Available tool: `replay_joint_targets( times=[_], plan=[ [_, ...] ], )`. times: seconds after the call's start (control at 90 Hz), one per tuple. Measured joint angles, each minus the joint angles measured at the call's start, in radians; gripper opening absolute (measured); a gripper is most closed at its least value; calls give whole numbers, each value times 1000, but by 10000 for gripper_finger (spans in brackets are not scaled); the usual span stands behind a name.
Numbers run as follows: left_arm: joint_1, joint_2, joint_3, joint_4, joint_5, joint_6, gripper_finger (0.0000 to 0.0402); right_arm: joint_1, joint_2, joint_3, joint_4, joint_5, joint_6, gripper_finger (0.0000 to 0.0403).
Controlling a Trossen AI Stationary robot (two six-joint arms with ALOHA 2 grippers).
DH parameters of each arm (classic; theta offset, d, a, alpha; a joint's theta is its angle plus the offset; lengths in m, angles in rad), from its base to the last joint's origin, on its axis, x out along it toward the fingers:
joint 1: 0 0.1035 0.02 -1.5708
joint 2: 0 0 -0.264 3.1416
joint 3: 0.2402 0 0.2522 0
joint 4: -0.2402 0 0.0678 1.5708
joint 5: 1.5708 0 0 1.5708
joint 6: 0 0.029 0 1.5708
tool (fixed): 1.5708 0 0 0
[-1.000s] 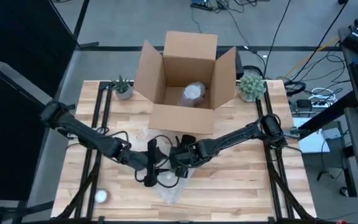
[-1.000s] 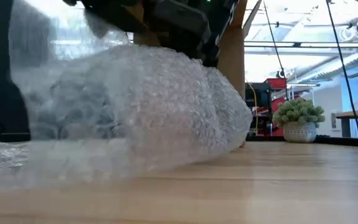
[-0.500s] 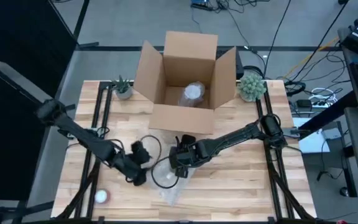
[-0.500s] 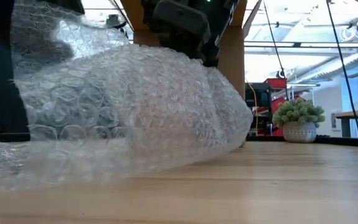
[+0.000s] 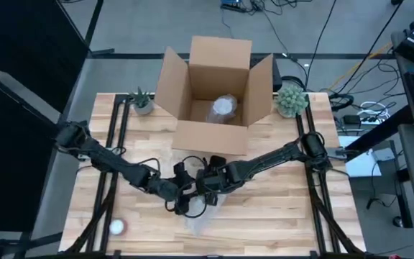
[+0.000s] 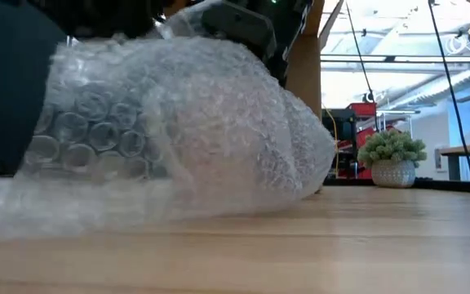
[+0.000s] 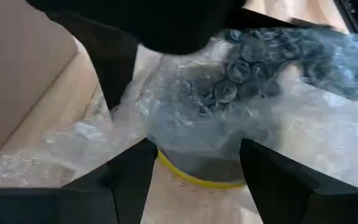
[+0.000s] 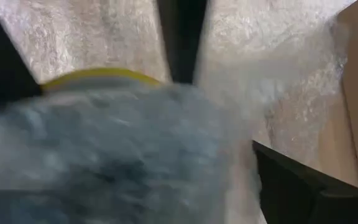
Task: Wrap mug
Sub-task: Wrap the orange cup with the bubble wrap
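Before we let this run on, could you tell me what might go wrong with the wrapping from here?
The bubble wrap lies loosely bunched over the mug, whose yellow rim still shows bare, so it could spring open if released. The left gripper and right gripper crowd the same bundle and might collide or tear the wrap. A loose sheet edge trails over the table and could snag.

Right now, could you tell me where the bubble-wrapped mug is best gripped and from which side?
I would grip the bubble-wrapped mug across its rounded middle, coming from above. It lies as a low, wide bundle on the table, so its top is the free side. The yellow rim marks the open end, which is probably weaker to squeeze. Both the left gripper and right gripper already crowd it.
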Motion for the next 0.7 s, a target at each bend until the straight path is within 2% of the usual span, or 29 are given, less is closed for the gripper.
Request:
replay_joint_targets(
  times=[0.167,0.489,0.7],
  plan=[
    [1,14,2,1,8,-3,226,2,-39,0,-52,-13,-2,228],
    [-2,3,-1,2,10,4,226,14,-191,0,-132,-106,-15,228],
    [-3,3,-3,7,10,4,226,46,-190,2,67,-100,-60,228]
  ],
)
